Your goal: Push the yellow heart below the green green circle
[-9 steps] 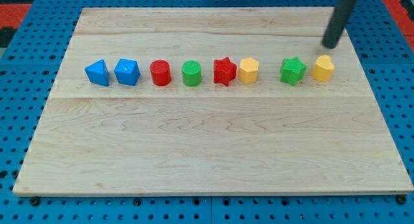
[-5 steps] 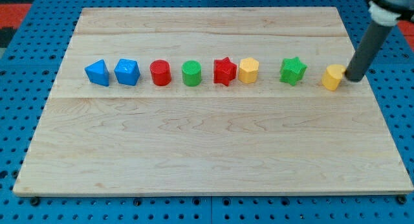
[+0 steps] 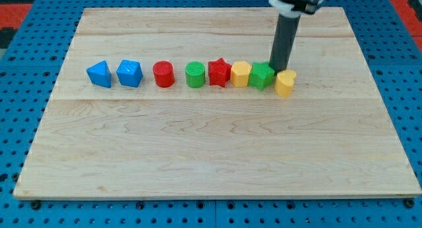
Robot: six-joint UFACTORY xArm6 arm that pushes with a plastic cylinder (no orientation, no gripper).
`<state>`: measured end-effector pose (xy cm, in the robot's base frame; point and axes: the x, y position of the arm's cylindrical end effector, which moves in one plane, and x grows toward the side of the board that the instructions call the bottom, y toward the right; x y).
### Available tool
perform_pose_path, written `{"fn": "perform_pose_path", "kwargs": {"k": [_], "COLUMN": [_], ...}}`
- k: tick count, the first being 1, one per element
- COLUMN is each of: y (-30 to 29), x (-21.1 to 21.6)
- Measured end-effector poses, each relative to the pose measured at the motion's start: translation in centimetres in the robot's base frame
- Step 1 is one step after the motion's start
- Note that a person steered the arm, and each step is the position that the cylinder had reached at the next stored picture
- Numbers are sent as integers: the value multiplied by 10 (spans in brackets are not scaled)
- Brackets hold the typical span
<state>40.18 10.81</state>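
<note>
The yellow heart [image 3: 285, 83] lies right of the middle of the wooden board [image 3: 211, 155], at the right end of a row of blocks. My tip [image 3: 276, 71] is just above it, at the joint between the heart and the green star [image 3: 262, 76], touching or nearly touching both. The green circle [image 3: 195, 74] stands in the same row, well to the left of the heart. Between them sit the red star [image 3: 219, 72], a yellow hexagon [image 3: 241, 74] and the green star, packed close together.
Left of the green circle stand a red cylinder [image 3: 163, 74], a blue block [image 3: 129, 73] and a blue triangle-like block [image 3: 99, 74]. A blue pegboard [image 3: 409, 89] surrounds the board.
My tip swept from the heart's right side to the left. The yellow heart, green star, yellow hexagon and red star all slid left and now sit bunched against the green circle.
</note>
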Motion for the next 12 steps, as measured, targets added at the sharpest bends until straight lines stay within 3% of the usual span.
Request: {"fn": "perform_pose_path", "kwargs": {"k": [1, 2, 3, 4, 5, 6, 7, 10, 11, 12], "y": [48, 103, 40, -70, -86, -34, -105, -149, -112, 14], "x": [-19, -11, 28, 59, 81, 122, 134, 48, 58, 62]}}
